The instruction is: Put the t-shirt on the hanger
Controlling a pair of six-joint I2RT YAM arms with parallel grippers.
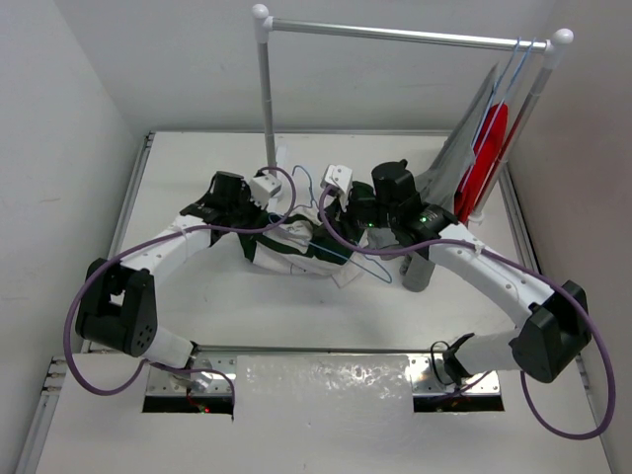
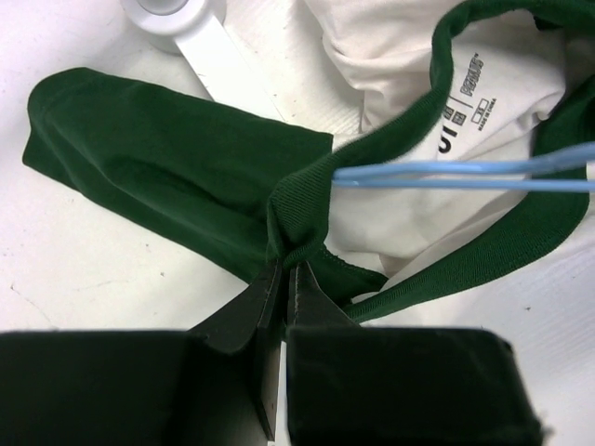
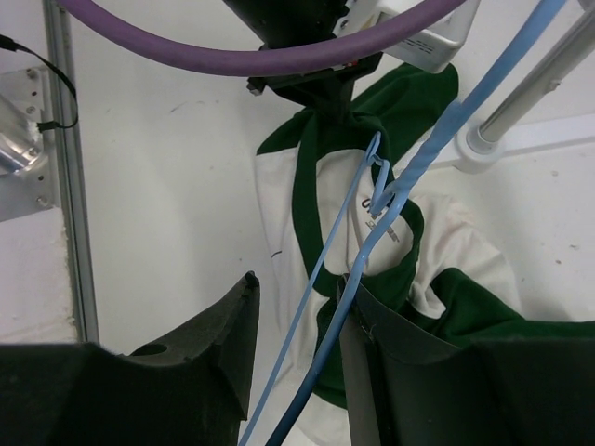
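Observation:
The t-shirt [image 1: 286, 249], cream-white with dark green sleeves and collar, lies crumpled on the table between the arms. My left gripper [image 1: 279, 219] is shut on its green collar band [image 2: 299, 209], next to a green sleeve [image 2: 167, 167]. The pale-blue hanger [image 1: 357, 259] lies across the shirt, and its wires [image 2: 465, 172] enter the neck opening. My right gripper [image 3: 299, 283] is closed on the hanger. The hanger wires [image 3: 409, 172] pass between its fingers, one resting against the right finger [image 3: 390, 334]. The left gripper [image 3: 325, 93] shows at the top of the right wrist view, on the collar.
The tall white clothes rail [image 1: 395, 35] stands at the back, its foot [image 2: 177, 14] close to the shirt. A grey shirt [image 1: 456, 148] and a red shirt [image 1: 486, 158] hang at its right end. White walls close in left and right.

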